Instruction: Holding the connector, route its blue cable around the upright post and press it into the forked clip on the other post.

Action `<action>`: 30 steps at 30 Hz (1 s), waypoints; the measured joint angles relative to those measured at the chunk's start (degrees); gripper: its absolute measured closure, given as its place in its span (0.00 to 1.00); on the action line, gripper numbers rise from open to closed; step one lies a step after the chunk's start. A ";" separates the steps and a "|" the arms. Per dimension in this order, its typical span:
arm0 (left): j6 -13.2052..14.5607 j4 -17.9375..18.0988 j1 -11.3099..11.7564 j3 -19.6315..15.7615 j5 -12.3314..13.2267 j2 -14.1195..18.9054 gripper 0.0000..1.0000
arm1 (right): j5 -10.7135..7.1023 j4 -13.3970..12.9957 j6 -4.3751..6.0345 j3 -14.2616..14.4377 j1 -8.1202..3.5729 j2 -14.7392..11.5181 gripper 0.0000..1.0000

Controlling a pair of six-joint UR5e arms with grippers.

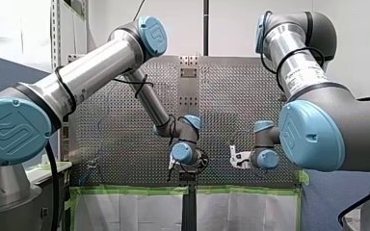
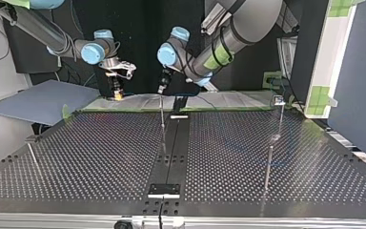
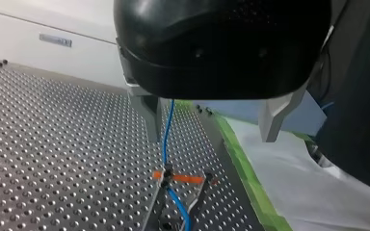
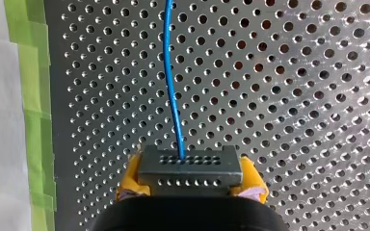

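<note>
Quick status from us: our right claw has its yellow pads clamped on the grey connector. It's low over the table, near the green tape along the edge, so the holding part is sorted. The blue cable runs straight out of the connector across the holes.

In the left wrist view the same cable drops between the metal fingers of our left claw, which is spread wide and gripping nothing. Right below, it meets the forked clip with the orange marks.

To us the cable looks like it's at the mouth of the fork, maybe partly in, but we can't tell if it's properly seated. We'd guess the press-in is the bit left. Whether it goes around the upright post we can't trace in the top view, since the cable's too faint there.

No bins or trays in sight, so nothing to report there.
</note>
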 joint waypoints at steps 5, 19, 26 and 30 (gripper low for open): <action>0.10 -0.65 -0.06 0.01 -2.34 0.00 0.00 | 0.00 0.00 0.00 -0.01 0.01 -0.01 1.00; 0.14 -0.85 0.12 0.01 -3.12 0.00 0.00 | 0.00 -0.05 0.00 -0.01 0.02 -0.01 1.00; 0.13 -0.81 0.15 0.02 -3.12 0.01 0.00 | 0.00 -0.16 0.00 0.00 0.02 -0.02 1.00; 0.09 -0.81 0.16 0.01 -3.12 0.00 0.00 | 0.00 -0.17 0.00 0.00 0.02 -0.02 1.00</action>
